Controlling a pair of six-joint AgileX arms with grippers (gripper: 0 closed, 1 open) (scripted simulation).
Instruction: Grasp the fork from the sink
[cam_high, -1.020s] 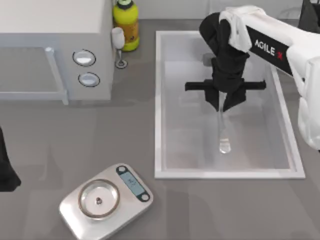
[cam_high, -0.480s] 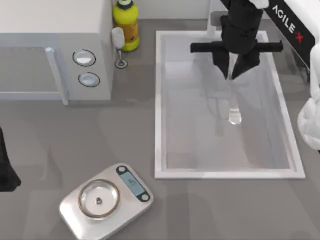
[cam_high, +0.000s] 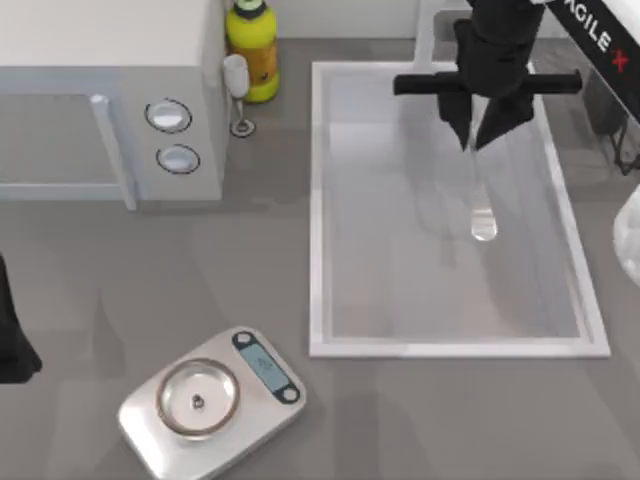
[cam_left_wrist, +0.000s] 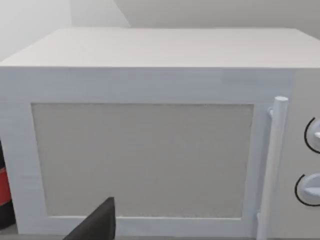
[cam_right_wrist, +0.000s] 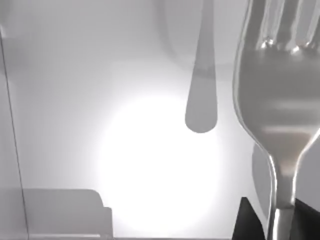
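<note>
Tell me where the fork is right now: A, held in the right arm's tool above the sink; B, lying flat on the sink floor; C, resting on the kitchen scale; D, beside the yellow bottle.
A: the right tool is shut on the fork, which hangs over the sink, its handle end trailing below the fingers; the right wrist view shows the tines close up, with the fork's shadow on the basin behind.

Right end effector (cam_high: 482, 143) gripping fork (cam_high: 482, 205) above sink (cam_high: 316, 200)
</note>
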